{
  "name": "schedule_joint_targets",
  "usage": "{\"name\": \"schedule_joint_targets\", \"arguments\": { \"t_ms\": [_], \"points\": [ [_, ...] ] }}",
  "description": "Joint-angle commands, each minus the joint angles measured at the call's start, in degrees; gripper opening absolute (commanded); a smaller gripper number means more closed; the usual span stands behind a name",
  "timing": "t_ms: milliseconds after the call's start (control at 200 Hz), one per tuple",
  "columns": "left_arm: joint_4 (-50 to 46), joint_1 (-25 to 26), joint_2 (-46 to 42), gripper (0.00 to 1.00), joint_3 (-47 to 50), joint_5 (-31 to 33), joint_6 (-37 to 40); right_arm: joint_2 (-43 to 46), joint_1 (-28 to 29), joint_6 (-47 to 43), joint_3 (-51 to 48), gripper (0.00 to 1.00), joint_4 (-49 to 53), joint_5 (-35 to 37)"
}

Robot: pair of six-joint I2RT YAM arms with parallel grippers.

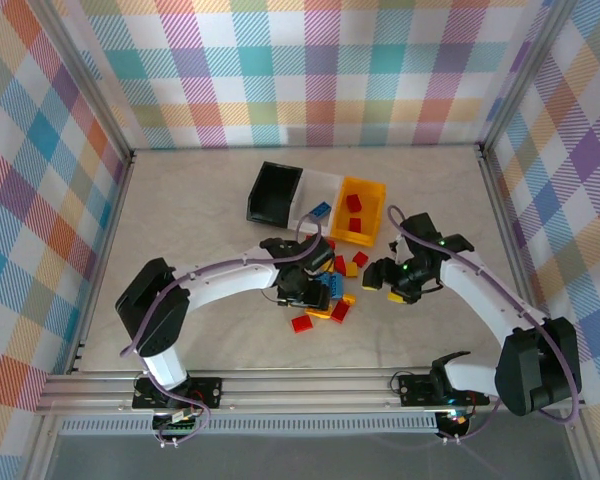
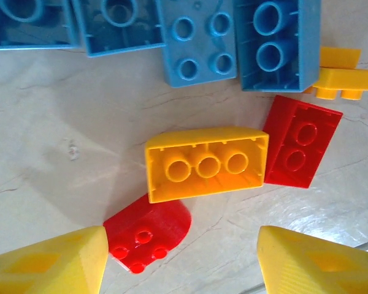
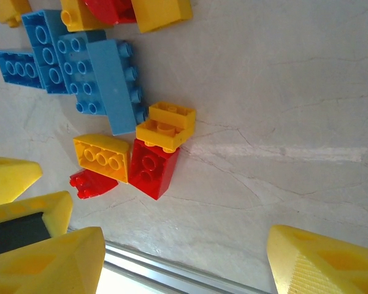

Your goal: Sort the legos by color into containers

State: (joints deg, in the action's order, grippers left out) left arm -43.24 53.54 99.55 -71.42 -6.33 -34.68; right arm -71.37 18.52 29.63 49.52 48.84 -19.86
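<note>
Plaid walls, marble-look tabletop (image 1: 180,210). Black bin (image 1: 273,192), white bin (image 1: 325,182), yellow bin (image 1: 378,190) at back centre, prob. so both arms reach; red bricks (image 1: 354,204) inside yellow bin. Loose legos (image 1: 335,290) heaped btwn arms. Left tool (image 2: 181,254) spread, empty, aimed at yellow brick (image 2: 205,162), prob. lining up pick. Right tool (image 3: 184,257) open, empty, beside pile.

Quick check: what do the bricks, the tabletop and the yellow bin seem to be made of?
Bricks: hard moulded plastic, glossy; hollow undersides with tubes. Tabletop: smooth, marble-veined, faint sheen; stone or laminate, unclear. Yellow bin: thin plastic, likely; too small to judge its finish.
</note>
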Motion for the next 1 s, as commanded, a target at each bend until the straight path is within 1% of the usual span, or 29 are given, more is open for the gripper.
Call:
{"name": "schedule_joint_targets", "arguments": {
  "t_ms": [0, 160, 290, 590, 775, 935, 995],
  "points": [
    [3.40, -0.09, 2.05, 0.68, -0.18, 1.19, -0.47, 0.95, 0.62, 1.12, -0.66, 0.70, -0.63, -1.52],
    [3.84, -0.12, 5.78, 0.72, -2.06, -0.32, 1.49, 1.91, 0.68, 0.79, -0.43, 0.71, 0.50, -0.90],
    [3.78, -0.10, 8.62, 0.77, -3.64, 0.17, 1.87, 3.20, 0.74, 1.11, -0.67, 0.71, 0.91, -0.55],
    [3.09, -0.17, 14.14, 0.77, -7.51, 0.27, 2.29, 4.66, 0.72, 1.49, -1.87, 0.72, 1.46, -0.36],
    [2.72, -0.19, 15.56, 0.77, -7.52, 0.09, 2.61, 4.00, 0.72, 1.13, -1.58, 0.72, 1.22, -0.32],
    [1.92, -0.19, 15.72, 0.68, -7.44, 0.44, 1.94, 3.27, 0.67, 0.87, -1.40, 0.72, 0.84, -0.27],
    [1.42, -0.18, 15.35, 0.57, -7.47, 0.61, 1.64, 3.01, 0.73, 0.87, -1.42, 0.72, 0.58, -0.23]
  ]
}}
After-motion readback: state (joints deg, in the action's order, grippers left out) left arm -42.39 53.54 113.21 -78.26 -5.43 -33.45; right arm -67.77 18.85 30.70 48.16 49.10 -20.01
